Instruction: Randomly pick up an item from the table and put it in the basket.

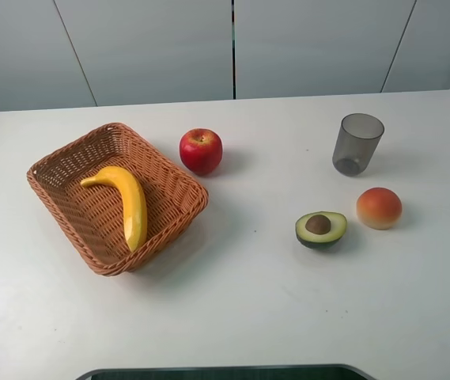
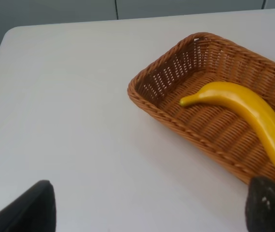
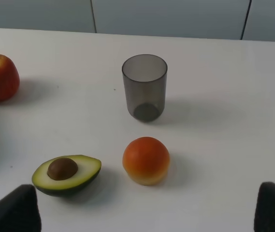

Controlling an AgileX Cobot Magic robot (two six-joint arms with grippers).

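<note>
The yellow banana lies inside the orange-brown wicker basket at the left of the white table. It also shows in the left wrist view, resting on the floor of the basket. My left gripper is open and empty; its dark fingertips stand wide apart, over the table just short of the basket. My right gripper is open and empty, with its fingertips wide apart, short of the avocado. Neither gripper shows in the exterior high view.
A red apple sits just beyond the basket's right corner. A halved green avocado, an orange-red round fruit and a translucent grey cup stand at the right. A dark edge runs along the table's near side.
</note>
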